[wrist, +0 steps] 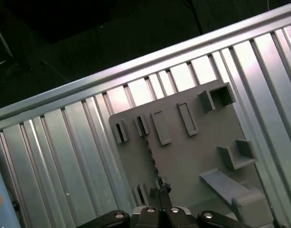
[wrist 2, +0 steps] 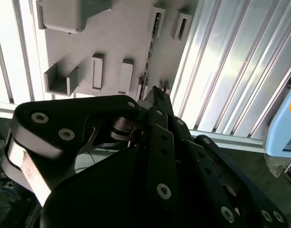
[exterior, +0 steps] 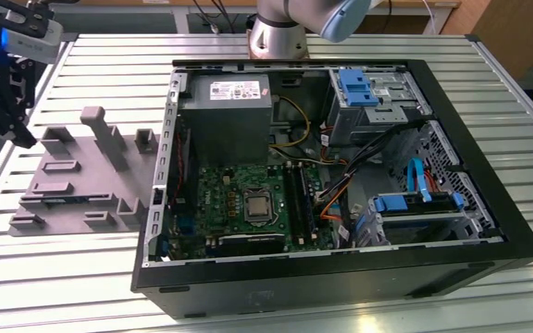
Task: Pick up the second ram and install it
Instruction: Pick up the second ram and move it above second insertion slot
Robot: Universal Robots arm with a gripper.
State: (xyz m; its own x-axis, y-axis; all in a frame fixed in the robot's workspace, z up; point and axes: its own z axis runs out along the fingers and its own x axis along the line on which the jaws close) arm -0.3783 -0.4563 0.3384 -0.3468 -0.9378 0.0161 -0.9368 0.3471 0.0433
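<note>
The second ram (wrist: 152, 160) is a thin dark stick standing on edge in the grey tray (wrist: 193, 156), held between slotted holders; the second wrist view shows it as a dark line (wrist 2: 148, 61). My gripper (exterior: 21, 133) hangs above the table's edge at the exterior view's left, beside and above the tray (exterior: 81, 177). Its fingers are shut with nothing between them, and in both wrist views the tips (wrist 2: 157, 92) (wrist: 160, 189) line up over one end of the ram without touching it. The black memory slots (exterior: 299, 198) lie on the green board inside the open computer case (exterior: 488, 208).
The tray has upright pegs (exterior: 100, 132) and blocks that stand well above its base. The case's black walls rise around the board, with the power supply (exterior: 225, 111), cables (exterior: 341, 187) and blue drive cages (exterior: 359, 87) crowding it. Ribbed metal table (exterior: 81, 277).
</note>
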